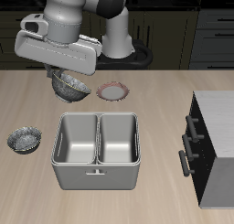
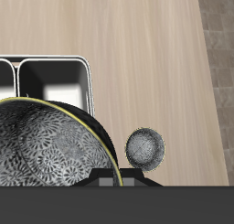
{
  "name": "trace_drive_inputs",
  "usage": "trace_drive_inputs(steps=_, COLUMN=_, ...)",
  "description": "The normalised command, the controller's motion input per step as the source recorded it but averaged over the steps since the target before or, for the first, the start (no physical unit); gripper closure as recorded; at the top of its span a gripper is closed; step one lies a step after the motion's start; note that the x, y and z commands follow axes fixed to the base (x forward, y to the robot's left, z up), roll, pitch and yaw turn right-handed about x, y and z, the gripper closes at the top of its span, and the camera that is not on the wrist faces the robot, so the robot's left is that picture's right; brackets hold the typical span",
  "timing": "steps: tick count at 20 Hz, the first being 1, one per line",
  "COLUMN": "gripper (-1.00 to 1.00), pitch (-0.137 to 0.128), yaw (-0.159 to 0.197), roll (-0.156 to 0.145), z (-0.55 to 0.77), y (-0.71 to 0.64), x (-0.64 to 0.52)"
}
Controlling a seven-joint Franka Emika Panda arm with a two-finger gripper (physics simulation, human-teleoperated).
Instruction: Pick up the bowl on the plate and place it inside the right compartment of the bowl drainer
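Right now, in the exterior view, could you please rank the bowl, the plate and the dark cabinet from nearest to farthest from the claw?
1. The bowl: held in the claw, above the table.
2. The plate: bare, beside the claw, behind the bowl drainer.
3. The dark cabinet: at the table's right side edge.
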Motion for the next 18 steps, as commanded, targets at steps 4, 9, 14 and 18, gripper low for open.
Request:
trace_drive_inputs(steps=4, gripper=1.0, pitch=0.054, yaw=0.005, roll=-0.006, z=-0.4, y=0.0, x=0.11)
trace_drive_inputs(steps=9, gripper=1.0, pitch=0.043, yaw=0.026, roll=0.004, z=-0.3, y=0.02, x=0.07)
trace_drive_inputs(steps=14, gripper=-1.0, pitch=0.048, yaw=0.055, roll=-0.053, z=-0.14, y=0.02, x=0.0)
trace_drive_inputs(steps=18, gripper=-1.0, pitch=0.017, yaw=-0.003, roll=0.027, z=-0.09, y=0.0, x=-0.01)
